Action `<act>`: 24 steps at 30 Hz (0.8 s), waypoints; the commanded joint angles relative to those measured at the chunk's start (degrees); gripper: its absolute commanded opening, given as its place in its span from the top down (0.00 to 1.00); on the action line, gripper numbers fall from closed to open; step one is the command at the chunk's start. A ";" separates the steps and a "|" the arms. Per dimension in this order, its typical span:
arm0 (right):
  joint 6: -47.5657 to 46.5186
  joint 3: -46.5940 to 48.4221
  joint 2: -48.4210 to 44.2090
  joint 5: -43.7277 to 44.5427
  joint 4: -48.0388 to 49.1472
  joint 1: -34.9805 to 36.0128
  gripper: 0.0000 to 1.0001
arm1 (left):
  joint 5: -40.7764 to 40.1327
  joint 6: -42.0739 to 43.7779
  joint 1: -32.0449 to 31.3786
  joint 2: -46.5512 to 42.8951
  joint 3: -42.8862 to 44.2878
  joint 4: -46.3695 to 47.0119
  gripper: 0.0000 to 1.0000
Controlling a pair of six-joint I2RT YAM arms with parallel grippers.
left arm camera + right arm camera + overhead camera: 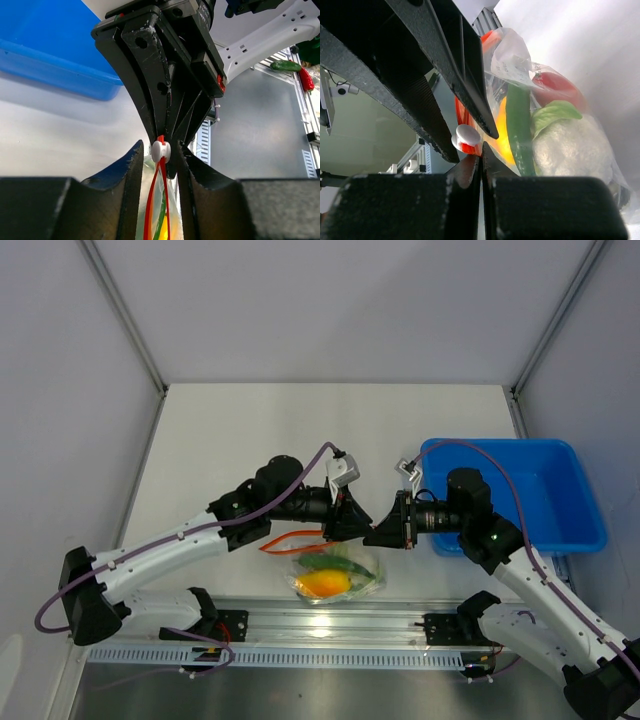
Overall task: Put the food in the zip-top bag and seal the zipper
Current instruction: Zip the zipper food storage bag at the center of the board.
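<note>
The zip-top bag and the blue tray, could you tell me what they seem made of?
Zip-top bag: thin clear plastic film with a glossy finish, judging by its crinkles and glare. Blue tray: probably rigid moulded plastic, going by its smooth, slightly shiny walls.

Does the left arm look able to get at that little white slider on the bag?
Probably yes. The left tool straddles the slider, fingers apart, with the red zip strip between. The right tool, shut on the zipper right beside it, crowds the spot but doesn't seem to block it.
</note>
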 commanded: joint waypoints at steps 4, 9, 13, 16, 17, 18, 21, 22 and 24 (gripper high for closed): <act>0.64 2.06 -0.95 -0.82 3.15 0.27 1.00 | 0.41 0.56 -0.55 0.68 3.11 1.61 0.76; 0.46 1.71 -0.95 -0.21 3.06 0.27 1.00 | 0.33 -0.59 -0.55 0.50 2.58 2.05 1.00; 0.81 0.83 -1.65 1.20 3.94 0.27 1.00 | -0.29 -2.25 -0.55 -0.37 0.92 2.84 0.99; 1.43 -0.23 -2.88 2.52 5.60 0.27 1.00 | -0.38 -2.87 -0.55 -0.99 -0.14 2.50 0.99; 1.86 -0.49 -3.58 2.69 6.13 0.27 1.00 | -0.20 -2.96 -0.55 -1.25 -0.32 2.49 1.00; 2.13 -1.10 -3.93 2.78 6.66 0.35 1.00 | -0.11 -3.48 -0.55 -1.60 -1.19 2.58 1.00; 2.92 -1.90 -4.64 3.40 8.86 0.27 1.00 | -0.11 -4.54 -0.38 -3.01 -3.21 3.81 0.99; 3.18 -2.25 -4.47 3.48 9.82 0.35 1.00 | -0.11 -5.50 -0.37 -3.36 -3.39 3.81 0.99; 4.32 -2.69 -3.77 2.79 11.14 0.35 1.00 | 0.24 -6.38 -0.29 -3.98 -3.83 6.09 1.00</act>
